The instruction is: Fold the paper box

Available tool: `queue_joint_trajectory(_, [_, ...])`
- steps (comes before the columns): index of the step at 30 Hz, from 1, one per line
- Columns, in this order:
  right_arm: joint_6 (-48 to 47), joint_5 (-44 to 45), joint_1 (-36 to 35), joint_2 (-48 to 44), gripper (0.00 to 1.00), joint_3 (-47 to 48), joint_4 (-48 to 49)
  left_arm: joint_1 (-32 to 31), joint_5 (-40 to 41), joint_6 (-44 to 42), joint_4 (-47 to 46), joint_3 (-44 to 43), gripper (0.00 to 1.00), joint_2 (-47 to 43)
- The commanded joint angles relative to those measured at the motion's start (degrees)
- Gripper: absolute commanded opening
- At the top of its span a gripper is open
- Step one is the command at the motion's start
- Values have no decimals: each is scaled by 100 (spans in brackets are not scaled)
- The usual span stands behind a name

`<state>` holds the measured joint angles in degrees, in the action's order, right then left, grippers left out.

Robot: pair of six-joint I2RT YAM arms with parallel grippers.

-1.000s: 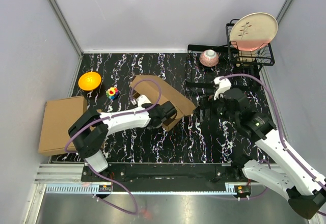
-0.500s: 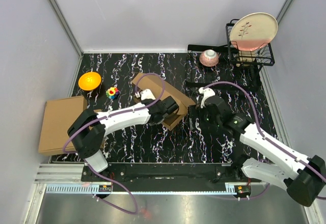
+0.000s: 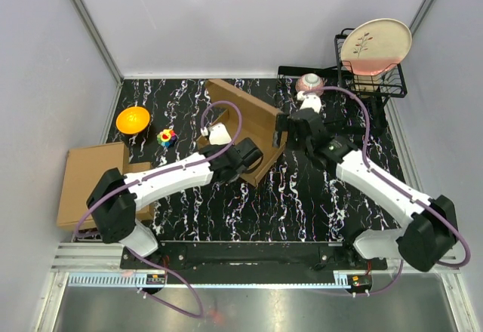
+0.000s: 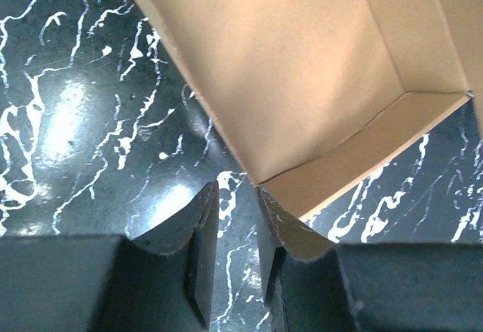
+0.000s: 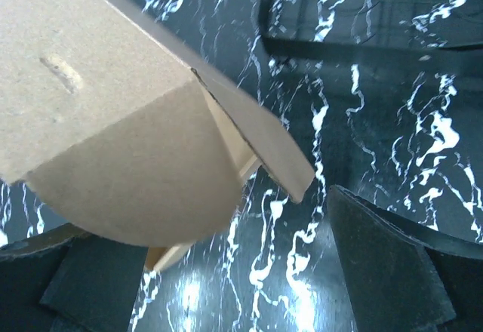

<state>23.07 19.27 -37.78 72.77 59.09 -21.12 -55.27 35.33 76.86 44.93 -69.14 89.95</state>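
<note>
Mid-table, left gripper [image 4: 235, 196] sat at the near edge of the paper box [image 3: 260, 117], jaws narrowly apart, nothing seen between. Paper box's lid, low a second before, stood tipped up steeply. Right gripper [image 3: 283, 130] had swung in, jaws wide astride its corner; walls looked ready for folding.

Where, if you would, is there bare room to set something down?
Bare: the black marbled table nearside of the brown cardboard paper box, and the far strip behind the orange bowl. Crowded: around that box and the black wire dish rack.
</note>
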Motion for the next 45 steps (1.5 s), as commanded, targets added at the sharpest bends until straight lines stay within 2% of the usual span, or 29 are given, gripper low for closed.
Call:
queue_joint_trajectory(1, [251,306,332,369,100,524,284,-28,263,-347,-98,374,28,-504])
queue_joint_trajectory(5, [180,359,744,668,100,771,-14,-28,684,-356,-89,823,28,-1127])
queue_joint_trajectory(10, [31,543,781,-332,100,384,293,-20,1264,-479,-89,1403,30,-2470])
queue_joint_trajectory(13, [-188,631,781,-588,100,708,-118,86,1538,-750,-151,1536,32,-3086])
queue_joint_trajectory(16, [-329,158,580,-1070,99,771,-349,209,1819,-1225,-195,1457,34,-3457])
queue_joint_trajectory(18, [-443,-649,351,-1413,96,587,-112,305,1986,-1470,-204,1413,35,-3607])
queue_joint_trajectory(19, [-487,-1331,-15,-1424,95,551,-42,332,2012,-1568,-256,1412,36,-3721])
queue_joint_trajectory(22, [-742,-1732,-1042,-933,95,735,-251,464,2127,-1771,-274,1439,36,-3888])
queue_joint_trajectory(25, [-909,-1881,-1782,-265,96,754,-244,560,2154,-1806,-283,1553,37,-4108])
queue_joint_trajectory(28, [-1024,-1874,-2005,438,100,683,99,569,2127,-1824,-283,1658,37,-4354])
queue_joint_trajectory(33, [-1261,-960,-1839,1825,100,1165,161,613,2153,-1833,-186,1852,38,-4661])
queue_joint_trajectory(37, [-1033,-829,-1426,2100,100,1508,336,613,2083,-1806,-151,1905,38,-4785])
queue_joint_trajectory(40, [-1076,-443,-1127,2338,100,1947,101,622,2031,-1815,-151,1887,38,-4785])
queue_joint_trajectory(45, [-1305,33,-1030,2118,100,2229,214,622,1969,-1798,-168,1975,38,-4733])
